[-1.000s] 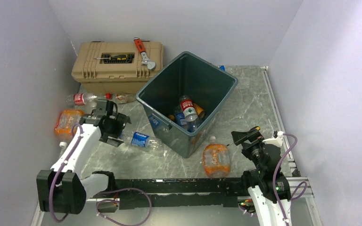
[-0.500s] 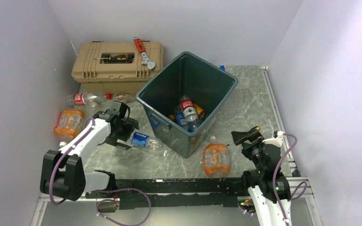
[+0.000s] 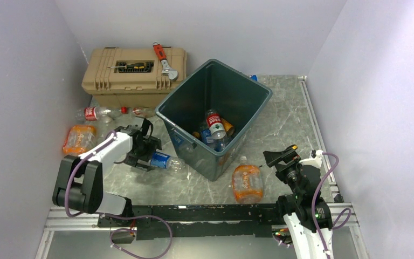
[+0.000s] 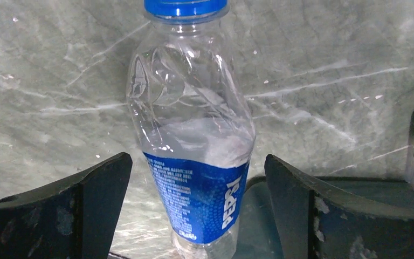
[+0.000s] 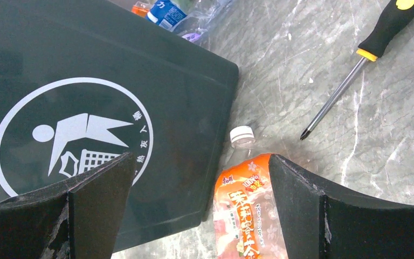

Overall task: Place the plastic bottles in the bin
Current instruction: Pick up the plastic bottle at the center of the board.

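A crushed clear bottle (image 4: 194, 162) with a blue Pepsi label and blue cap lies on the table, left of the bin (image 3: 168, 120). My left gripper (image 3: 151, 157) is open and low over this bottle (image 3: 163, 160). In the left wrist view its fingers (image 4: 86, 205) stand on either side of the label, a gap on each side. An orange-labelled bottle (image 3: 246, 182) with a white cap lies at the bin's near corner. My right gripper (image 3: 278, 157) hovers open to its right, empty; in its wrist view the orange-labelled bottle (image 5: 248, 216) lies by the right finger. Several bottles (image 3: 214, 128) lie inside the bin.
A tan toolbox (image 3: 135, 78) stands at the back left with a red wrench (image 3: 163, 58) and a screwdriver (image 3: 135, 66) on it. A red-labelled bottle (image 3: 91, 113) and an orange one (image 3: 79, 139) lie by the left wall. A screwdriver (image 5: 345, 81) lies on the table beyond the bin's wall (image 5: 86, 81).
My left arm swung right and lowered until its open fingers straddle the blue-labelled bottle. The right arm has barely moved.
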You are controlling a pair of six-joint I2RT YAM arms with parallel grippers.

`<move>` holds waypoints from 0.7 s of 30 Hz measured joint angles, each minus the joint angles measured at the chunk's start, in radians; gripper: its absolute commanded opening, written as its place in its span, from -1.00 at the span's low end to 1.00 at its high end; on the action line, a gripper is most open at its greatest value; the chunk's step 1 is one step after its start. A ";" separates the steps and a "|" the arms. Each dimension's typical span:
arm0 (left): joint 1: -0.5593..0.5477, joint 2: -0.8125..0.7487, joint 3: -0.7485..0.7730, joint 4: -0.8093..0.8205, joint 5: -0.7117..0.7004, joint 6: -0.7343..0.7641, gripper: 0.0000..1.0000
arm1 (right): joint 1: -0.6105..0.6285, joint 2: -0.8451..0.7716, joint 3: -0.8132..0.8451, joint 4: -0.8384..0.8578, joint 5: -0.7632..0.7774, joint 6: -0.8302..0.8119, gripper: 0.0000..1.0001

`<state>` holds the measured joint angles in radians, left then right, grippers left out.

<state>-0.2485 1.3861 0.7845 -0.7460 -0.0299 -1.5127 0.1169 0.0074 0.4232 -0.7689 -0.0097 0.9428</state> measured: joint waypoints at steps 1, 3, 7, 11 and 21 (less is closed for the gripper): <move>-0.001 0.011 -0.001 0.008 0.000 0.001 0.93 | 0.000 0.000 0.000 0.000 0.000 0.000 0.96; -0.002 0.022 -0.009 0.021 0.000 0.003 0.88 | 0.000 0.000 0.000 0.000 0.000 0.000 0.96; -0.002 0.023 -0.042 0.041 0.000 0.003 0.72 | 0.000 0.000 0.000 0.000 0.000 0.000 0.95; -0.002 0.023 -0.055 0.045 0.003 0.007 0.59 | 0.000 0.000 -0.005 0.000 0.000 0.000 0.94; -0.004 -0.035 -0.064 0.030 -0.016 0.017 0.16 | 0.000 0.000 -0.011 0.001 0.000 0.003 0.93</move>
<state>-0.2523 1.3506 0.7204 -0.7162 -0.0456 -1.4960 0.1169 0.0071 0.4118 -0.7681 -0.0101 0.9455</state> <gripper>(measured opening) 0.678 0.967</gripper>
